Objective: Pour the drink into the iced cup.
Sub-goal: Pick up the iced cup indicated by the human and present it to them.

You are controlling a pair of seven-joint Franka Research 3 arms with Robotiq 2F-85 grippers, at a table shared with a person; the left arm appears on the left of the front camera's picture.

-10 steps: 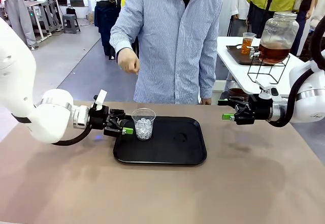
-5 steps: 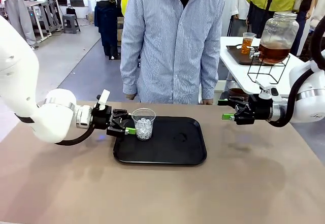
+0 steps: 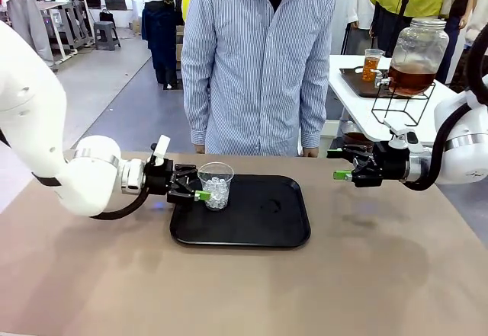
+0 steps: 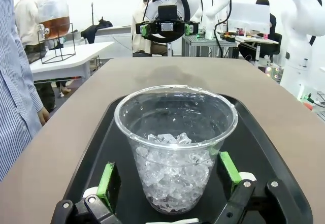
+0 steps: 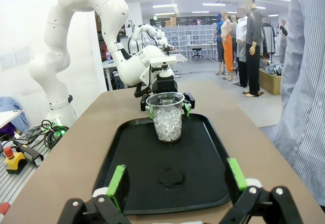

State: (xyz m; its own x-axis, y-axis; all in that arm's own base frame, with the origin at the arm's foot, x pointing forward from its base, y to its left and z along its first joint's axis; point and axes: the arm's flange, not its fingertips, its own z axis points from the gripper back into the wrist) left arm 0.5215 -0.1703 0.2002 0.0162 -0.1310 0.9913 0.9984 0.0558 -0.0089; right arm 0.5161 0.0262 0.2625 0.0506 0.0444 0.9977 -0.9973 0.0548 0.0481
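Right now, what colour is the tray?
Black; the tray shows best in the front view.

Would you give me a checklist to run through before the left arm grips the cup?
1. Left tool open, a finger each side of the cup: ok.
2. Cup upright on the tray: ok.
3. Room above the ice: ok.
4. Tea ready to pour: not ok; it sits in the far jar, right tool open and empty.
5. Person's hands off the tray: ok.
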